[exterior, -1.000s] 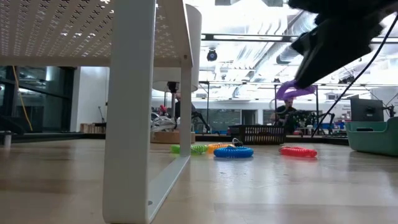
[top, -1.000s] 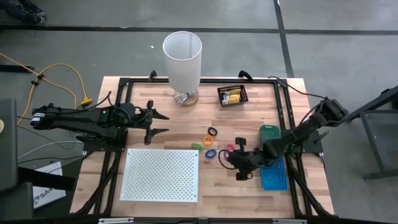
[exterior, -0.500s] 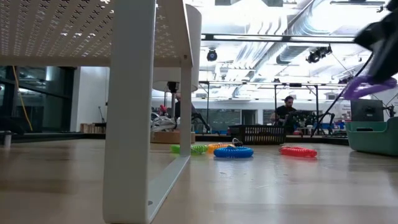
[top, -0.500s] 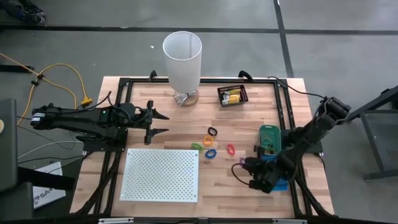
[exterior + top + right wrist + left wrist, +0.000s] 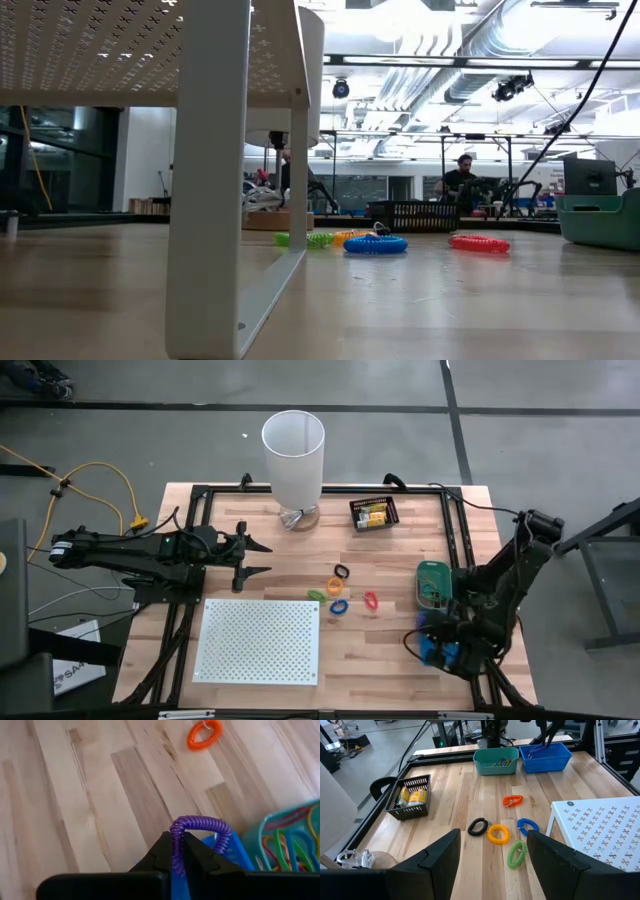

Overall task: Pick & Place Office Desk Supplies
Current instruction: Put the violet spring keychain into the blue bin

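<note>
My right gripper (image 5: pixel 438 644) hangs over the blue tray (image 5: pixel 427 651) near the table's right edge, shut on a purple coil loop (image 5: pixel 200 827). The other loops lie flat mid-table: black (image 5: pixel 342 572), orange (image 5: pixel 334 585), green (image 5: pixel 316 594), blue (image 5: pixel 339 606) and red (image 5: pixel 371 600). A black basket (image 5: pixel 374 513) at the far side holds yellow packets. My left gripper (image 5: pixel 256 558) waits open at the table's left, well short of the loops (image 5: pixel 498 834). My right gripper pinches the purple loop between its two fingertips at one spot on the coil (image 5: pixel 177 851). The fingers slant down from above. The rest of the loop arches beyond the tips, clear of the table, above the blue tray's edge (image 5: pixel 235 851).
A teal bin (image 5: pixel 432 582) holding coloured bands stands just beyond the blue tray. A tall white cylinder (image 5: pixel 294 455) rises at the far edge. A raised white perforated board (image 5: pixel 258 640) fills the near left. Bare wood lies between the loops and the trays.
My right gripper has carried the purple loop from beside the loose loops toward the table's right edge, over the blue tray, rolling its wrist on the way. It has passed out of the low view. The loop stays pinched and clear of the table.
</note>
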Controlling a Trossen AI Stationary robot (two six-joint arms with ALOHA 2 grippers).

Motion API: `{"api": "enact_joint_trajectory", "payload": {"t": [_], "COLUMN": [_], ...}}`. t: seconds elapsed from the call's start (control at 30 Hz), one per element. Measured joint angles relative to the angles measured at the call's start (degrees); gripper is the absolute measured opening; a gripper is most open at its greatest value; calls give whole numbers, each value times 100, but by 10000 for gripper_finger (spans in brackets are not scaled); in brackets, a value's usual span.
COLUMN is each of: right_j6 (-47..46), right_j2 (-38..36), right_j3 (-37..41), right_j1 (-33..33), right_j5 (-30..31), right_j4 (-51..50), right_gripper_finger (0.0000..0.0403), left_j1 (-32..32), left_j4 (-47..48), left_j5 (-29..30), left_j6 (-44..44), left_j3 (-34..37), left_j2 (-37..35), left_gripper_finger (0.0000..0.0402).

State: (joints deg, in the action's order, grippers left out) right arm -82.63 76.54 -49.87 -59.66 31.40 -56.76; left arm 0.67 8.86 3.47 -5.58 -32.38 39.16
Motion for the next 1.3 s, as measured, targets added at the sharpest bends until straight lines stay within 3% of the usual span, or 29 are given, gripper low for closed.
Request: {"api": "enact_joint_trajectory", "payload": {"t": [0.4,1.0,1.3], "right_j6": [-1053,-1635,-1637], "right_j2": [-104,788,786], "right_j3": [-2,-2,-2], "right_j1": [-573,-587,-587], "right_j5": [-691,-1360,-1353], "right_j4": [-386,-157,-147], "right_gripper_finger": [17,17,58], "left_j1": [0,2,2], "left_j4": [0,0,0], "left_j5": [2,0,2], "left_j6": [0,0,0], "left_j3": [0,0,0], "left_j2": [0,0,0], "left_gripper_finger": [221,221,221]}}
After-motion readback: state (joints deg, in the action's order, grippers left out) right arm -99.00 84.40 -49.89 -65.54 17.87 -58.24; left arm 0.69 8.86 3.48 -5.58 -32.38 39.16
